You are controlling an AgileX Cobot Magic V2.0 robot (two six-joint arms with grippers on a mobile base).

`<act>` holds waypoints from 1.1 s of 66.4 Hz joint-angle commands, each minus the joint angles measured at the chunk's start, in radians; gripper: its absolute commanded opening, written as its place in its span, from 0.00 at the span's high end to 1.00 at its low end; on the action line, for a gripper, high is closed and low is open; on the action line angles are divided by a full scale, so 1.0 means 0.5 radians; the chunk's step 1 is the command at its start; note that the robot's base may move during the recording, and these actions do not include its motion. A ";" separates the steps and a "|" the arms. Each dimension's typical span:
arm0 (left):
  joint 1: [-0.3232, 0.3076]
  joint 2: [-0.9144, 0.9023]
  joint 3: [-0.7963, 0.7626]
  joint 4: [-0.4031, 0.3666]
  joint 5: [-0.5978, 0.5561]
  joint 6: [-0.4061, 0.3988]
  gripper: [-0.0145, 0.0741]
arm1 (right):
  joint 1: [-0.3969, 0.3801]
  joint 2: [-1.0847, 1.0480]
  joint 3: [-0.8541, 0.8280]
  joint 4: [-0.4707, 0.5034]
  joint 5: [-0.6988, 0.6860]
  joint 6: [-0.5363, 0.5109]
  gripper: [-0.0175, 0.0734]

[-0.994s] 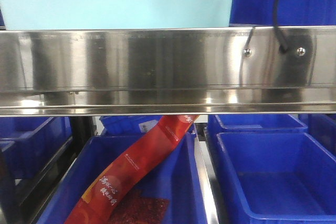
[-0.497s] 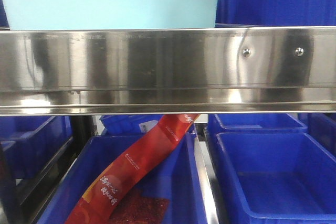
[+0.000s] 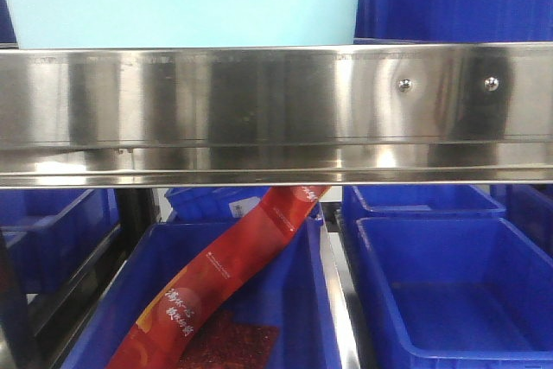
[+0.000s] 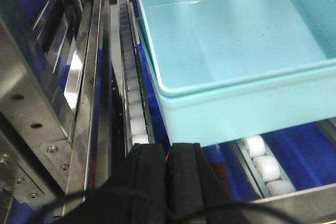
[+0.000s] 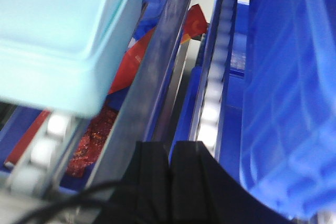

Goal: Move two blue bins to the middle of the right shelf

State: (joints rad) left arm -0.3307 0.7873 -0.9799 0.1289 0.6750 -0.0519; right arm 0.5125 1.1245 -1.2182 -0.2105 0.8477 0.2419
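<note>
Pale light-blue plastic bins (image 4: 236, 51), one nested inside the other, sit on a roller shelf (image 4: 131, 114) of white rollers, just ahead and right of the left claw (image 4: 168, 169), whose black fingers are pressed together, empty. The right claw (image 5: 169, 169), also closed and empty, has the bins' corner (image 5: 58, 40) up to its left.

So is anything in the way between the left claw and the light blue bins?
Nothing visible is. The left claw, shut and empty, sits just in front of the stacked light blue bins, with only bare shelf rollers below the gap.
</note>
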 commanded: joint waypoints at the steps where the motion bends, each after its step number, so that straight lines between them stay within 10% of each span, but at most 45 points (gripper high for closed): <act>1: -0.009 -0.175 0.215 0.006 -0.231 -0.022 0.96 | -0.001 -0.211 0.245 -0.032 -0.201 -0.001 0.99; 35: -0.009 -1.085 0.972 0.018 -0.452 -0.176 0.96 | -0.001 -1.750 1.465 -0.239 -0.667 -0.001 0.99; 73: -0.009 -1.185 1.017 0.025 -0.460 -0.176 0.96 | -0.001 -2.158 1.581 -0.247 -0.667 -0.001 0.99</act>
State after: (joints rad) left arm -0.3307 0.2014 -0.4713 0.1390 0.4655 -0.1319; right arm 0.5125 0.0507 -0.4304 -0.3236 0.5375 0.2419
